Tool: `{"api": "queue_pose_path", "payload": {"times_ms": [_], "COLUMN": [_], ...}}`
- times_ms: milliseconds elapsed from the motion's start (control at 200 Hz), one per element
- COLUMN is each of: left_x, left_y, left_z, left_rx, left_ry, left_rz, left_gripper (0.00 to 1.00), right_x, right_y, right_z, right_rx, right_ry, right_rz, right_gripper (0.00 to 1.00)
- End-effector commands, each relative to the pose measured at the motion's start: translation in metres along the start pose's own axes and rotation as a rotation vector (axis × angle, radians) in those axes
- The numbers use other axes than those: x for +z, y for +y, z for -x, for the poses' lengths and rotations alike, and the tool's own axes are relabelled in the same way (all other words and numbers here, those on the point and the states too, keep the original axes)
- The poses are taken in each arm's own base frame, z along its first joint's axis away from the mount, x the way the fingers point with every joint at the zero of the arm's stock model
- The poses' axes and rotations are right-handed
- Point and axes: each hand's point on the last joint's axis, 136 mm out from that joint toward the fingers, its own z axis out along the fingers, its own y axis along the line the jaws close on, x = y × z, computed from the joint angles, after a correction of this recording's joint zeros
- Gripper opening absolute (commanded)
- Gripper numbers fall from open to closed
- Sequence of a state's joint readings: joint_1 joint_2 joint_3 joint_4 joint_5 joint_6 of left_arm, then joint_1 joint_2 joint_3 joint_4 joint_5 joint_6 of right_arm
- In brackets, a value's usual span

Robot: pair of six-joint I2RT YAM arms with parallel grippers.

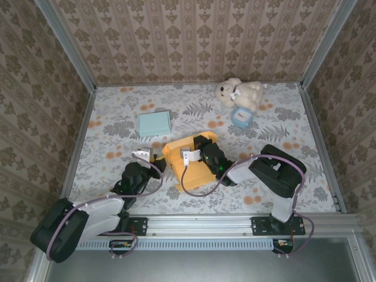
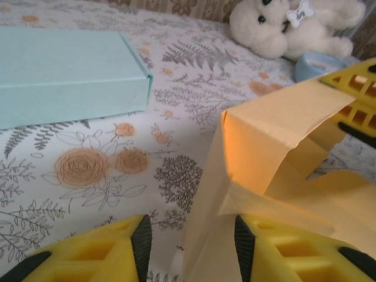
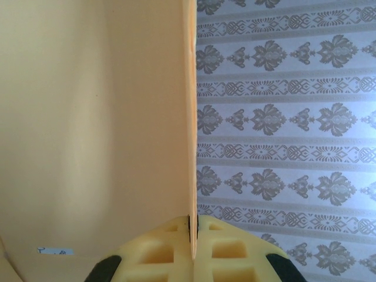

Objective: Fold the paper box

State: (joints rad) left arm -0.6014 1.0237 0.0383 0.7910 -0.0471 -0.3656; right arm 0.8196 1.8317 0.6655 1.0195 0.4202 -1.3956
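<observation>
— Where's the paper box (image 1: 189,164) sitting?

— Dead centre of the overhead view, on the flowered desk (image 1: 294,129), half raised from flat.

— And who has hold of it?

— The right fingers (image 3: 170,249) are clenched on the thin edge of an upright panel. In the right wrist view the card runs straight up out of the pinch. The left fingers (image 2: 141,238) stand parted, released. In their own view a strip of the yellow card lies in the gap, close against the pad at lower right, but I can't see it being squeezed.

— How do you reckon it handles?

— Light, I'd say, and thin: stiff across a flat panel, floppy at the creases. One flap in the left wrist view already curls over. A hard squeeze would dent it, and a push with nothing anchoring it would send it sliding over the desk. Better to take a panel by its free edge near a crease, as the right side does, and press flaps over rather than tug.

— Room to move?

— Plenty at upper centre, beyond the paper box. The teal box (image 1: 154,123) lies up and left of it, near but apart. The plush toy (image 1: 238,93) and small blue dish (image 1: 241,116) sit upper right, well apart. The metal frame (image 1: 79,141) at the sides is far off. The tight spot is at the box itself, where both sets of fingers crowd together.
</observation>
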Motion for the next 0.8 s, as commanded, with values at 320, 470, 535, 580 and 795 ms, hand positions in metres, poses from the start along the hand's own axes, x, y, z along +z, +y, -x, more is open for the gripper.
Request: {"api": "queue_pose_path", "payload": {"times_ms": [320, 470, 535, 580, 795], "left_x": [0.016, 0.022, 0.024, 0.024, 0.03], "left_y": [-0.009, -0.025, -0.03, -0.03, -0.031], "left_z": [-0.02, -0.024, -0.025, -0.027, -0.029], "left_rx": [0.008, 0.012, 0.023, 0.034, 0.057], "left_ry": [0.082, 0.093, 0.094, 0.1, 0.111], "left_rz": [-0.05, -0.131, -0.148, -0.147, -0.149], "left_gripper": [0.46, 0.46, 0.46, 0.46, 0.46], "right_x": [-0.006, -0.006, -0.006, -0.006, -0.006], "right_y": [0.035, 0.037, 0.038, 0.04, 0.04], "right_z": [-0.005, -0.005, -0.006, -0.005, -0.007], "right_rx": [-0.007, -0.008, -0.008, -0.008, -0.005], "right_ry": [-0.007, -0.007, -0.005, -0.007, -0.008], "right_rz": [0.134, 0.141, 0.142, 0.145, 0.149], "right_gripper": [0.0, 0.0, 0.0, 0.0, 0.0]}}
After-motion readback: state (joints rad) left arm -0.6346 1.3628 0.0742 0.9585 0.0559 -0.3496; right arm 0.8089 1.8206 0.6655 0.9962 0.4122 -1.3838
